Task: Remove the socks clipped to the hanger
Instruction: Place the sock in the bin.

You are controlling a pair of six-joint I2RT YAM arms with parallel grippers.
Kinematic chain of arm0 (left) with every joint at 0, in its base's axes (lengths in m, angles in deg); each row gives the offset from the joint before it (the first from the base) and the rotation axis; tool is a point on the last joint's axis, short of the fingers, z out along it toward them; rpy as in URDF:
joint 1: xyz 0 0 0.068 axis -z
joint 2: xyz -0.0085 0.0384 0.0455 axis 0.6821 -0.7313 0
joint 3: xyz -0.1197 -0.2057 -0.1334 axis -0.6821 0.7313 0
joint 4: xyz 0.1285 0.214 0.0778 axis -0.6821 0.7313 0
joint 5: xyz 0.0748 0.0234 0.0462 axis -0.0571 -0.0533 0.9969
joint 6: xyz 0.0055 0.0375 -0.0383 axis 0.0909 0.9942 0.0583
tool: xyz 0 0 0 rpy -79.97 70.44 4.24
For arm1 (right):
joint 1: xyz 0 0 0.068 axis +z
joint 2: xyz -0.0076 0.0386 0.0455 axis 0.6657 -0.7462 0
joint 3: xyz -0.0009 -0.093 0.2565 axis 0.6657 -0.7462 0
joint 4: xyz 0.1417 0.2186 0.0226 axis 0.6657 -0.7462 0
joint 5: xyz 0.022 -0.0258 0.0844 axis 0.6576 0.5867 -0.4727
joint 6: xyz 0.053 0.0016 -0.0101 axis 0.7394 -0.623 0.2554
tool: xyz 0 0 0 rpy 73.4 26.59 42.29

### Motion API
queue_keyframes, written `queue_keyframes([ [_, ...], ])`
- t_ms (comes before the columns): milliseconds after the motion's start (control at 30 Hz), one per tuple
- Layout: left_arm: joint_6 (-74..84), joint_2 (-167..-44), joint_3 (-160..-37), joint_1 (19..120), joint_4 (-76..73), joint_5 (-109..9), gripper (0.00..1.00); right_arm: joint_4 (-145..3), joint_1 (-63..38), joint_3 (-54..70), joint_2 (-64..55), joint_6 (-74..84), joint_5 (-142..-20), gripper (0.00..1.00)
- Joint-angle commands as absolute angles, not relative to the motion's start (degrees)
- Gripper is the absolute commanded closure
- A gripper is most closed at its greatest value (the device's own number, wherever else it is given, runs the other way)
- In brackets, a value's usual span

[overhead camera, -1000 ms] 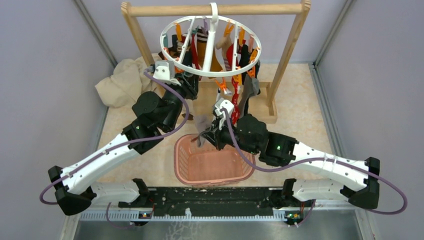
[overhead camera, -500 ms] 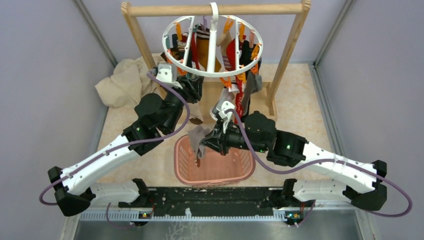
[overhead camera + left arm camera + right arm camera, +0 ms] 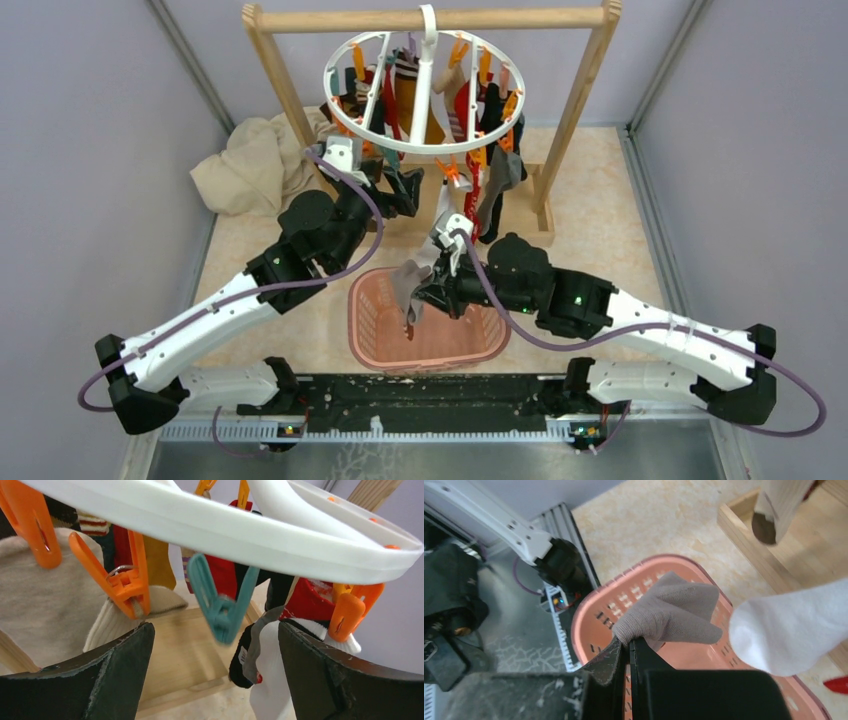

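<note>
While the right gripper [image 3: 629,642] is clamping a grey sock [image 3: 674,612] in closed jaws, I am seeing that sock dangling over the far part of the pink basket [image 3: 589,610]. The arm is hiding much of the basket's inside from me. A white sock [image 3: 794,625] is hanging just beside it.

The left gripper [image 3: 215,640] is standing wide open under the rim of the hanger [image 3: 225,530], with a teal clip [image 3: 220,610] hanging between its fingers and touching neither. The socks [image 3: 470,110] are still hanging clipped round the ring, between the posts of the wooden frame [image 3: 420,20]. A beige cloth [image 3: 245,165] is crowding the left side.

A second ago the left jaws were much narrower, and the grey sock was back at the basket's far rim.
</note>
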State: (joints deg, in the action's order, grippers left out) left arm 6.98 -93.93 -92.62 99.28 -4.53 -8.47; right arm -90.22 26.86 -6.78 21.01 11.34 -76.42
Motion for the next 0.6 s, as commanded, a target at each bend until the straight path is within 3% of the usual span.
queue_keyframes([
  [0, 4.97, -92.47, -91.85, 99.51, -2.3, -9.52, 0.01, -89.33, 27.48, -10.4, 21.63, 12.42, -69.66, 1.0],
  [567, 2.63, -86.19, -87.15, 99.51, 0.84, -13.56, 0.01, -84.63, 26.95, -17.87, 6.43, 16.95, -57.71, 1.0],
])
